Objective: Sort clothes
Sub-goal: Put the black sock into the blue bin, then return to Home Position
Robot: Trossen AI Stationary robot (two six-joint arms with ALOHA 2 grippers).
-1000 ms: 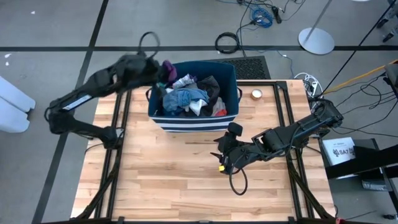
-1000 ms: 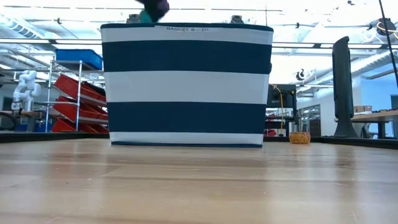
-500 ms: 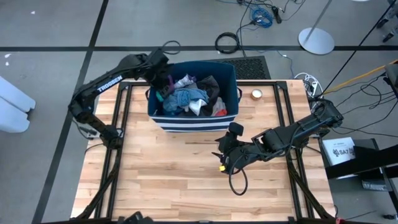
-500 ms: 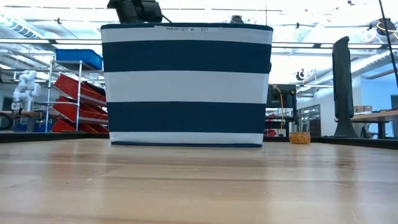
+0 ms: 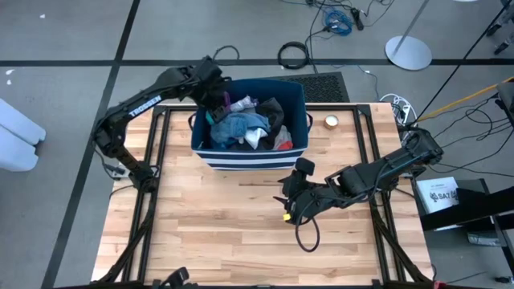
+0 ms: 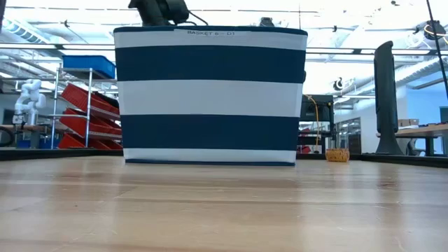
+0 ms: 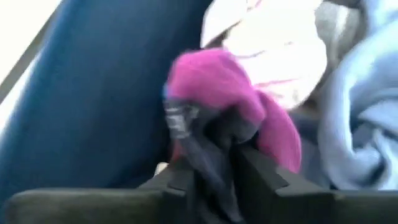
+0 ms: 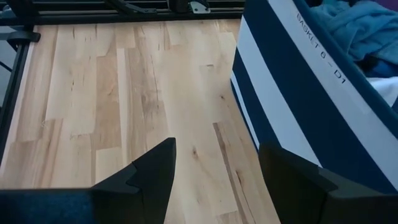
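L claw (image 7: 214, 168) was seen inside the striped bin (image 5: 249, 152) at its far-left corner, pinching a maroon garment (image 7: 230, 99). R claw (image 8: 214, 168) was held spread over mid-worktop (image 5: 225, 233).

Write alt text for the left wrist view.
The left gripper is inside the navy bin, its two dark fingers around a maroon and dark piece of clothing. White and light blue garments lie beyond it.
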